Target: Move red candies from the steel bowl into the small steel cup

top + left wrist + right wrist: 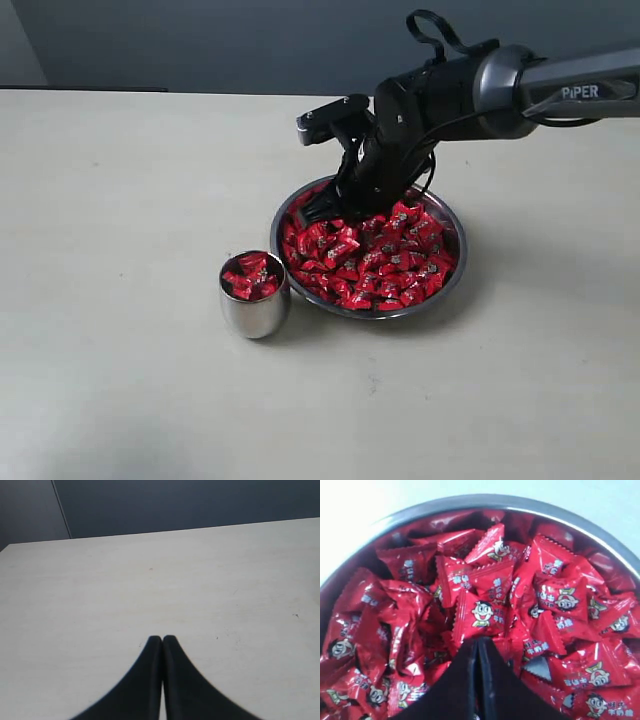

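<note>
Black jaws of the right gripper [478, 641] meet with no gap, tips sunk among the red candies [485, 612] in the steel bowl [485, 500]; whether they pinch a wrapper cannot be told. The small steel cup [255, 308], partly filled, stands just beside the bowl, leftward and nearer in the exterior view. The left gripper [162, 639], closed and empty, hangs over bare table.

red candies [482, 612] just ahead of the jaws are printed with a little cartoon face; right gripper [479, 642] is done in black; steel bowl [470, 502] is polished silver
</note>
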Controlling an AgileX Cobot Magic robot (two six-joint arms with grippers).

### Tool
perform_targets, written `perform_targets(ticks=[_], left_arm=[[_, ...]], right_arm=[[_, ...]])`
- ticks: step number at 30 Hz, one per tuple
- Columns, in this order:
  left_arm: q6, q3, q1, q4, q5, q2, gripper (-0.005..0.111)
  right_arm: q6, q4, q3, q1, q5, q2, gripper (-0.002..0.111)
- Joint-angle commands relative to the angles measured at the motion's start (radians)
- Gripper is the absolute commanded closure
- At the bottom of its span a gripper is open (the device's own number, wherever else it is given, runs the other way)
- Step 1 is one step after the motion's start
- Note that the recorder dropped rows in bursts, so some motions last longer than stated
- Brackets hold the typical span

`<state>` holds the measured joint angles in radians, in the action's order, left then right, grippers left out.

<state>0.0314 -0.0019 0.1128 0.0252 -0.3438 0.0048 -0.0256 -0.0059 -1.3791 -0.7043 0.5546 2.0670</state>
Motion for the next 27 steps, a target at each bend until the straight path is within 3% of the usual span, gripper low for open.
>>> perform_targets(ticks=[1, 27], left_arm=[[-0.002, 0.002, -0.005, 0.002, 0.010, -0.005, 0.106], [-0.002, 0.002, -0.005, 0.002, 0.010, -0.005, 0.106]], right_arm=[[-0.006, -0.021, -0.005, 0.006, -0.011, -0.036, 0.109], [-0.001, 0.020, -0.089, 0.006, 0.152, -0.091, 0.109]])
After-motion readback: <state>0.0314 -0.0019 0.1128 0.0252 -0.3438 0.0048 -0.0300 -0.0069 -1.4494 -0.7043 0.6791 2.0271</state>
